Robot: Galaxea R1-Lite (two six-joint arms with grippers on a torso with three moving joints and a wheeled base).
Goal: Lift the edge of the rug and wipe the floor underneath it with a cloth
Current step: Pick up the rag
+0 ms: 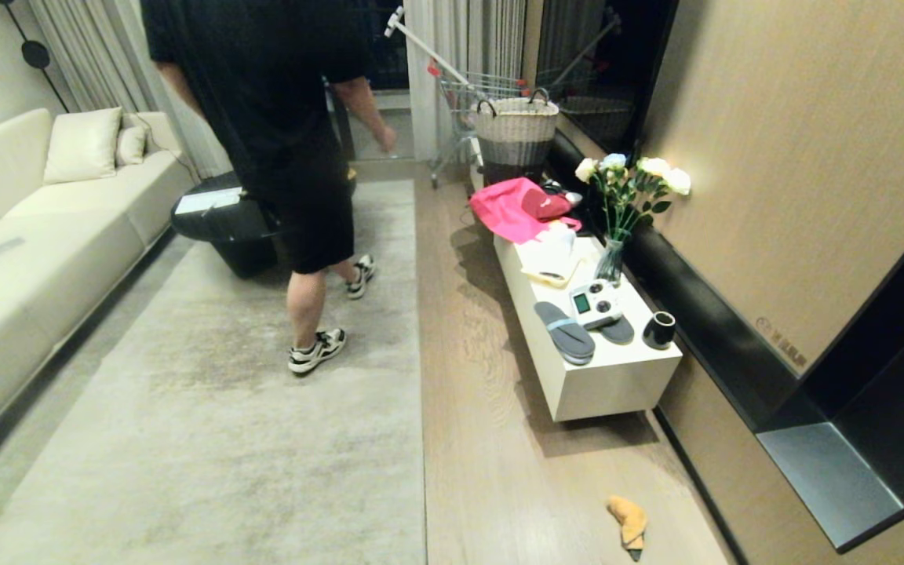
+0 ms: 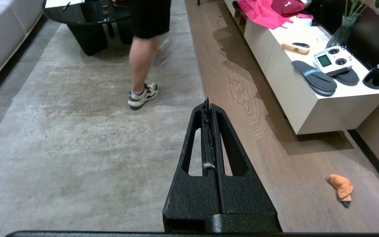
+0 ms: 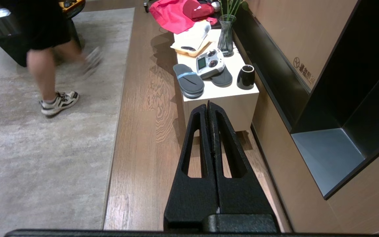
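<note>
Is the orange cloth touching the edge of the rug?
Apart. The head view shows the cloth lying on the floor, with bare planks between it and the rug edge.

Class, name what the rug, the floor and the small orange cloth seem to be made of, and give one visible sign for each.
Rug: probably short-pile textile, matte and mottled grey-beige.
Floor: wood or wood-look planks, with grain lines and a slight sheen.
Cloth: soft fabric, crumpled and limp.

Each claw is matte black, rough-textured plastic: left claw (image 2: 207, 102), right claw (image 3: 208, 104). The tapering fingers (image 2: 229, 141) have long triangular cut-outs, above a black base bar.
</note>
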